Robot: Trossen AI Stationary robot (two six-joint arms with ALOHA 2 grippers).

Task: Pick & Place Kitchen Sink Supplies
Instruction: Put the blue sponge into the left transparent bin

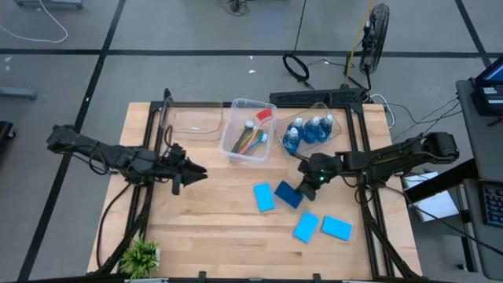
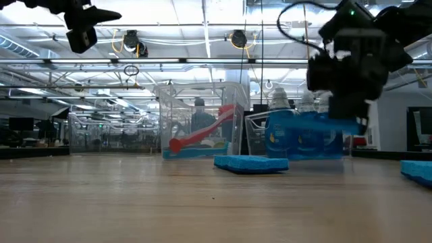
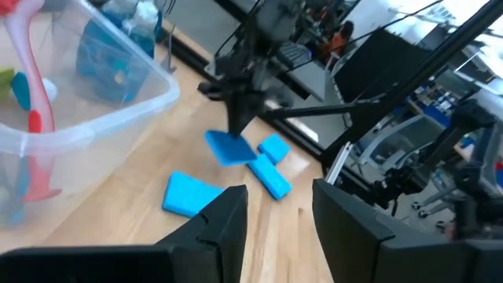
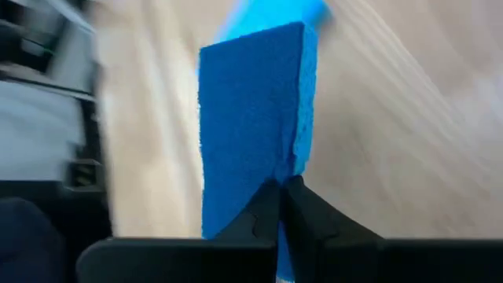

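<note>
My right gripper [image 1: 303, 185] is shut on a flat blue sponge [image 1: 288, 194] held above the middle of the table. A second sponge [image 1: 264, 197] lies flat beside it, and two more [image 1: 306, 227] [image 1: 336, 228] lie nearer the front edge. Behind them, one clear bin holds the coloured brushes [image 1: 253, 135] and another the bottles of blue liquid [image 1: 310, 130]. My left gripper [image 1: 195, 171] hovers open over the table's left half, well above the wood, with nothing between its fingers [image 3: 228, 224]. My right gripper pinches the sponge's near edge [image 4: 271, 174] between its two fingertips. The fingers slant down from the table's right side. The sponge reaches out ahead of them and is lifted clear of the table [image 2: 317, 123].
An empty clear bin [image 1: 192, 122] stands at the back left, beside the brush bin [image 1: 236, 110]. A small green plant [image 1: 141, 255] sits at the front left corner. Bare wood lies between my left gripper and the sponges.
</note>
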